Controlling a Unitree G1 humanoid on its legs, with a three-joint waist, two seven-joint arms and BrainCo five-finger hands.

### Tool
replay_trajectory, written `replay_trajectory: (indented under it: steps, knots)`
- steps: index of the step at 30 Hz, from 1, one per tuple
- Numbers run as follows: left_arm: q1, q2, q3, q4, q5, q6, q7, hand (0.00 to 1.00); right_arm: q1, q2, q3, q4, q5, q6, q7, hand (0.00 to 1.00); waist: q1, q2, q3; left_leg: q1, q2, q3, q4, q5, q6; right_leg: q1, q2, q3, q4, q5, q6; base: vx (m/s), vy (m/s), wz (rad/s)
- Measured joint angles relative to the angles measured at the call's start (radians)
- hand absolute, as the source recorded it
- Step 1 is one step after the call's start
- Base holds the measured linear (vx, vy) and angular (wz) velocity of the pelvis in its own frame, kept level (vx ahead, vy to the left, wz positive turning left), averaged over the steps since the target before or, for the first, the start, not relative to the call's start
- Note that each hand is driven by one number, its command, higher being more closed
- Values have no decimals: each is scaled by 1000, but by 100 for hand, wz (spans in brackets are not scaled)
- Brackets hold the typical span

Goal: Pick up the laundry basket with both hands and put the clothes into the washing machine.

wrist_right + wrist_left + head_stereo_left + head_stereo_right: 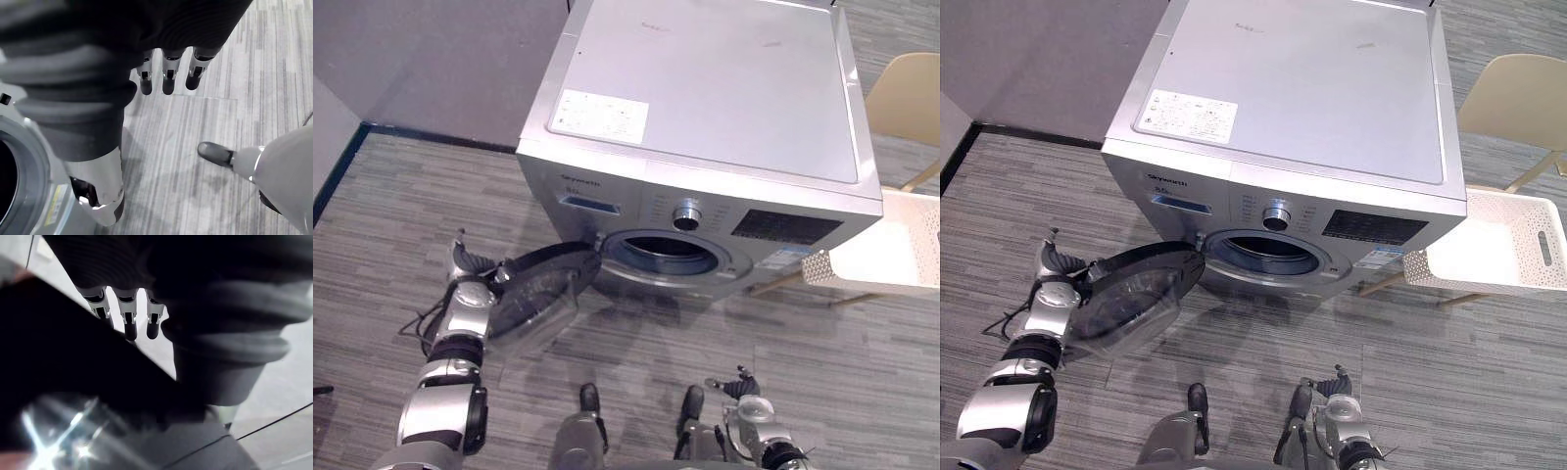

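While the silver front-loading washing machine (705, 88) takes up the upper middle of the head views, its round glass door (543, 284) stands swung wide open toward the left of the frame, leaving the dark drum opening (661, 253) uncovered below the control dial (685, 215). At the left of the frame the left hand (475, 284) sits against the door's outer edge. In the left wrist view its fingers (128, 316) reach out straight and close together, their dark tips at the door's black rim; whether they actually touch it I cannot tell. Low in the lower right of the frame the right hand (1337, 390) hangs above the grey striped floor (803, 343). In the right wrist view its fingers (167, 73) are straight and relaxed, slightly apart, with the ring of the machine's opening at that view's lower left. At the right edge of the head views lies the white perforated laundry basket (1430, 266), just beside the machine's right front corner, well apart from both hands, its white bottom in plain sight. A beige chair (1518, 93) stands behind it in the upper right. A white label (599, 116) sits on the machine's top near its front left corner.
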Motion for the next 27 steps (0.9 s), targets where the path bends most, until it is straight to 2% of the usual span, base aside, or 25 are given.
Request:
replay_trajectory:
  steps: [1, 2, 5, 7, 10, 13, 18, 21, 24, 27]
  knots:
    - [16, -45, 4, -17, -35, -16, 0, 0, -3, -2, -1, 0, 0, 3, 1, 0, 22, 1, 1, 13, 0, 6, 0, 0, 0, 7, -1, 0, 3, -1, 1, -42, 30, -4]
    - [33, -80, 9, -19, -78, -30, 1, 0, -8, 0, -2, 1, 0, 5, 3, 0, 27, 2, 1, 22, -1, 5, -1, 1, -1, 17, -2, -1, 5, -4, 1, -48, 28, -1]
    - [73, -136, 7, -19, -141, -50, -6, 0, -33, 6, -27, 2, -1, 8, 20, 0, 23, 1, 0, 45, -22, -9, -2, 2, -2, 49, -20, -3, 7, -35, 12, -62, 17, 13]
    - [106, -181, 6, -23, -200, -61, -14, 0, -45, 7, -31, 10, -1, 15, 24, 0, 24, 0, 0, 61, -46, -15, -7, 6, 1, 69, -37, -4, 8, -66, 33, -71, -1, 16]
    - [161, -231, -34, -23, -237, -59, -36, 0, -54, 9, -32, 20, -2, 22, 33, 0, 21, 10, -6, 88, -57, -39, -49, 36, -3, 86, -41, -17, 14, -84, 43, -63, -34, 21]
    - [216, -218, -161, -42, -241, -54, -78, 0, -50, 9, -31, 49, -2, 30, 41, 0, 18, 7, -8, 115, -53, -68, -76, 58, -9, 118, -31, -47, 20, -93, 34, -33, -49, 26]
    - [247, -183, -321, -59, -264, -25, -91, 0, -54, 9, -16, 47, 3, 32, 39, 0, 12, 6, -8, 132, -49, -60, -71, 63, -9, 129, -28, -34, 27, -93, 31, -57, -6, -1]
    - [232, -162, -374, -67, -321, -12, -89, 0, -57, 8, -2, 48, 21, 38, 28, 0, -6, 9, -9, 109, -48, -53, -56, 63, -9, 101, -26, -14, 26, -86, 30, -88, 9, -8]
    - [209, -140, -417, -77, -398, -12, -81, 0, -68, 6, -1, 49, 33, 41, 14, 0, -10, 16, -8, 70, -44, -36, -37, 63, -8, 58, -22, 11, 22, -64, 27, -88, 13, -20]
    - [184, -126, -456, -76, -439, -8, -59, 0, -74, -11, -1, 49, 64, 42, -8, 0, -19, 40, -7, 34, -47, -25, -21, 68, 0, 28, -24, 27, 10, -42, 25, -87, 22, -8]
